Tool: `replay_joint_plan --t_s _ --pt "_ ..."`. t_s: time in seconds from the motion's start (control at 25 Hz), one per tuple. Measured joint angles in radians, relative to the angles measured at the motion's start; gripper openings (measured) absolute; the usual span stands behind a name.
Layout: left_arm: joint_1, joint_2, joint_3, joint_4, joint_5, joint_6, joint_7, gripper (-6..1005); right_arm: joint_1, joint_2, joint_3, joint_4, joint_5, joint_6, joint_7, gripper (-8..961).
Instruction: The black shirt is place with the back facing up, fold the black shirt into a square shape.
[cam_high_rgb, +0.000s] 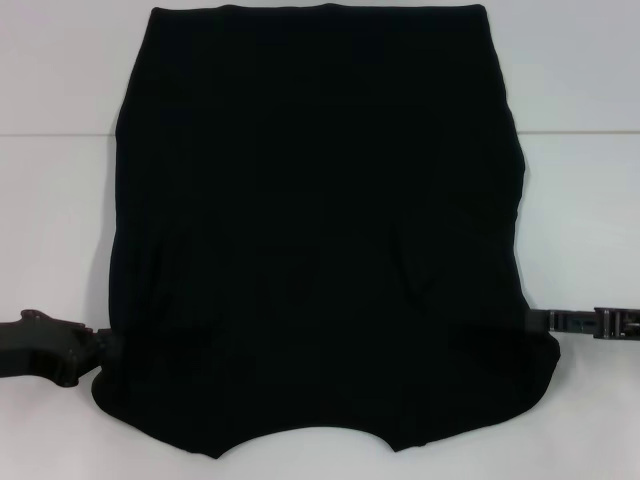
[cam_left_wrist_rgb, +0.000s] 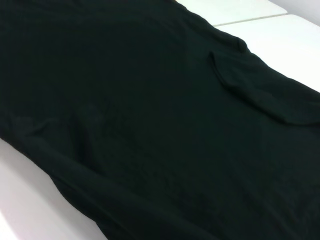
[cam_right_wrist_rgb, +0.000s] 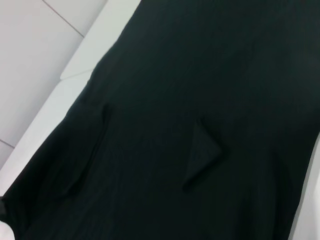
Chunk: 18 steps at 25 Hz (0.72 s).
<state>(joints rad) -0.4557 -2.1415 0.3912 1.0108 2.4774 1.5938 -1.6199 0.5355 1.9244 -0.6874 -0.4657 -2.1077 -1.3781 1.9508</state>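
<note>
Black shirt lay spread flat across most of the head view, plain side up, straight edge at the top of the frame, curved neckline notch at the bottom centre. White surface showed on both sides of it. Left claw sat at the lower left edge of the cloth, right claw at the lower right edge, tips of both lost against or under the black fabric; spread or pinching could not be told. Left wrist view filled with black shirt, a folded-in flap with a raised ridge at upper right, white surface at lower left. Right wrist view showed black shirt with a small pointed fold near centre.
</note>
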Motion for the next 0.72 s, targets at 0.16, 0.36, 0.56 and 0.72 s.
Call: replay_joint_plan --t_s 0.16,0.36,0.56,0.72 --pt "-0.001 -0.001 0.001 -0.001 0.0 0.003 0.0 29 0.001 0.008 -0.007 0.003 -0.018 0.001 0.0 600" --pt "0.0 0.0 0.002 -0.001 0.0 0.005 0.0 29 0.017 0.024 -0.008 0.004 -0.056 0.009 0.0 562" --pt "0.005 0.0 0.001 -0.001 0.0 0.005 0.0 29 0.021 0.039 -0.009 -0.002 -0.067 0.018 -0.009 523" --pt "0.007 0.0 -0.002 -0.001 0.0 0.005 0.0 28 0.02 0.04 -0.009 -0.004 -0.067 0.019 -0.011 366"
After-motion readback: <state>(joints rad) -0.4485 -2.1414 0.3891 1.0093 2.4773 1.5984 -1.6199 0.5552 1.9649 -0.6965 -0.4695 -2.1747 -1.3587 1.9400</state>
